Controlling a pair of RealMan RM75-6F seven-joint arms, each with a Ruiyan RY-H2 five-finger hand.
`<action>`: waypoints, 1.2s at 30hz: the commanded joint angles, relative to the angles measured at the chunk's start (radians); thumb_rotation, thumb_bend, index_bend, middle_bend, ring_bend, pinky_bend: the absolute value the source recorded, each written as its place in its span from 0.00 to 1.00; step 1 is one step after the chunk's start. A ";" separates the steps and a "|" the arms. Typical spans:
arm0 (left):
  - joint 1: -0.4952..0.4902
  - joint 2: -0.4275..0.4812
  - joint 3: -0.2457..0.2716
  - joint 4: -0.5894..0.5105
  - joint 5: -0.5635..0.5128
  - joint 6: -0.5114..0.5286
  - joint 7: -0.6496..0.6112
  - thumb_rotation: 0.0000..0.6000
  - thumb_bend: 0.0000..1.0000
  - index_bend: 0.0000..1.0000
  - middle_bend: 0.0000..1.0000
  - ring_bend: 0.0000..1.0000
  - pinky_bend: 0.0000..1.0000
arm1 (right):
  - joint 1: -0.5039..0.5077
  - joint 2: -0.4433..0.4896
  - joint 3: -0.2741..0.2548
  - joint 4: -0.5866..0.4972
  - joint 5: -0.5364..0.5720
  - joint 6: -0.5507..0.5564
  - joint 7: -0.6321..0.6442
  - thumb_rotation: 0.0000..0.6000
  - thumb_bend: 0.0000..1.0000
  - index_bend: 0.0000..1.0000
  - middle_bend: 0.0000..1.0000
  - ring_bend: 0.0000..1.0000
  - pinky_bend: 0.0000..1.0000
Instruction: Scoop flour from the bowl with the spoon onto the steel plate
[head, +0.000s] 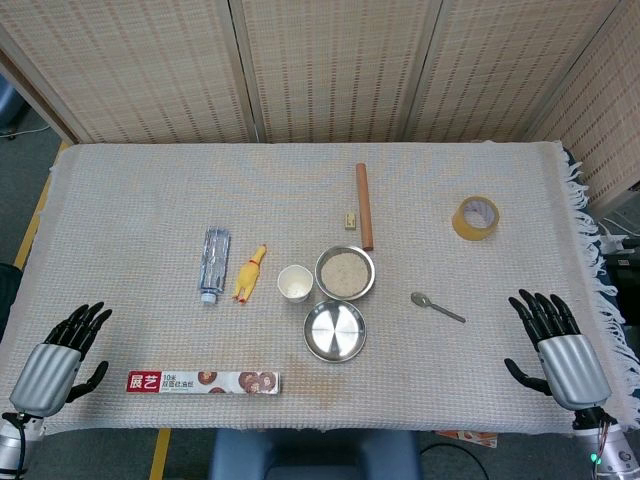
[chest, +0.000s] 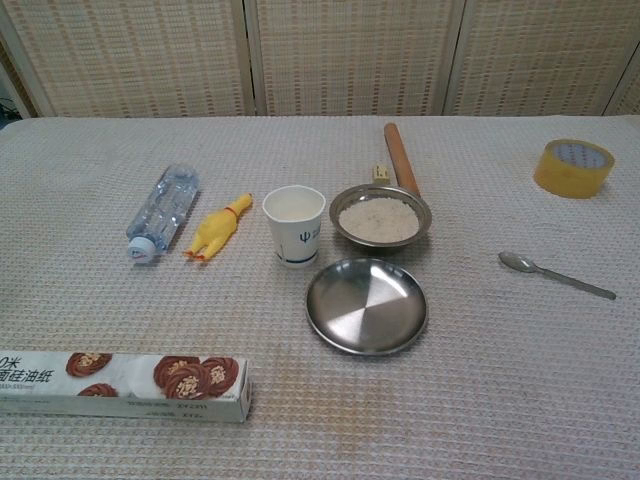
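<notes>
Left hand (head: 58, 352): fingers spread, holding nothing — hovering near table corner.
Right hand (head: 558, 348): fingers spread, holding nothing — beside spoon (head: 437, 307).

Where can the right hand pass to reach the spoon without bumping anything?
Bare cloth lies between the right hand and the spoon, and from the spoon up to the tape roll. It is crowded around the bowl, steel plate and cup.
</notes>
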 joint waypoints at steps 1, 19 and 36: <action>-0.001 0.000 -0.002 -0.001 -0.003 -0.001 -0.003 1.00 0.39 0.00 0.00 0.00 0.19 | 0.000 -0.012 0.013 0.004 0.021 0.001 -0.012 0.86 0.19 0.00 0.00 0.00 0.00; -0.013 0.000 0.004 0.050 0.030 0.027 -0.133 1.00 0.39 0.00 0.00 0.00 0.10 | 0.105 -0.314 0.152 0.139 0.287 -0.145 -0.192 0.95 0.23 0.40 0.00 0.00 0.00; -0.036 0.023 0.014 0.056 0.019 -0.021 -0.210 1.00 0.40 0.00 0.00 0.00 0.11 | 0.267 -0.483 0.243 0.283 0.548 -0.358 -0.374 1.00 0.27 0.48 0.00 0.00 0.00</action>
